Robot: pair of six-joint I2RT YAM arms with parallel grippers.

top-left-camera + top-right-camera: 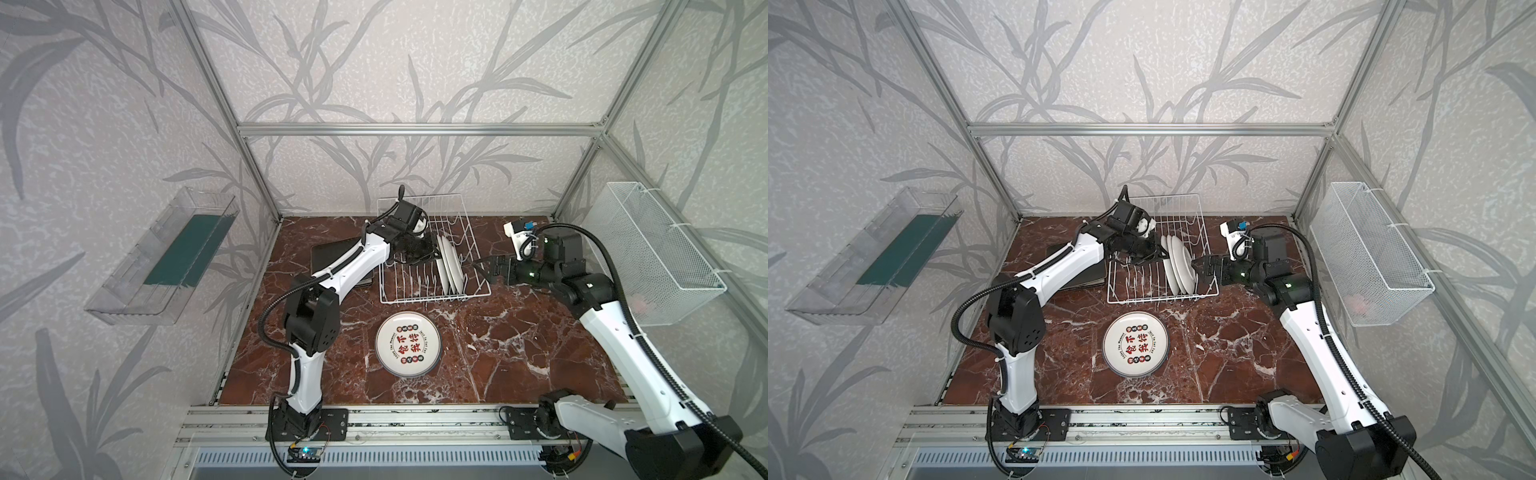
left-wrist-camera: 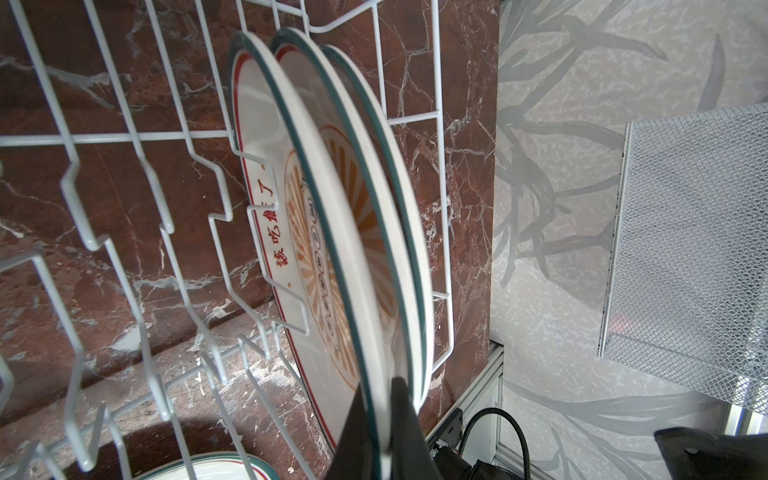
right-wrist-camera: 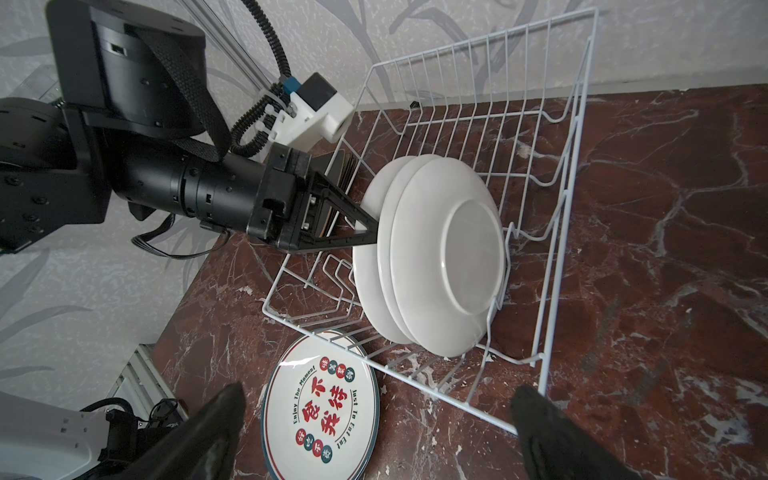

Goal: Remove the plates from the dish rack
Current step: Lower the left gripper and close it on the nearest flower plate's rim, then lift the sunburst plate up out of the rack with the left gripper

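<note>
Leaf-patterned grey wallpaper and aluminium framing are seen around a red-brown marble surface (image 1: 519,353). Toward the 12 o'clock edge of this surface the white wire dish rack (image 1: 405,274) is set. Three round white plates (image 1: 451,266) are stood upright between the tines at its 3 o'clock end, leaning together with their plain undersides turned to 3 o'clock. The left end effector (image 2: 379,411) is reached in from 9 o'clock and is closed narrowly on one rim among them, with a finger laid against each face of the pinched plate (image 2: 374,357). The right end effector (image 1: 484,269) is held just beside the rack's 3 o'clock wall with its fingers spread wide and nothing between them. A fourth round plate (image 1: 408,344) is laid flat on the surface at 6 o'clock of the rack, its printed face turned up. A stack of black square plates (image 1: 328,253) is placed at 9 o'clock of the rack and is partly hidden under the left arm. A clear tray (image 1: 166,257) is fixed to the 9 o'clock wall and a white mesh basket (image 1: 652,249) to the 3 o'clock wall.
</note>
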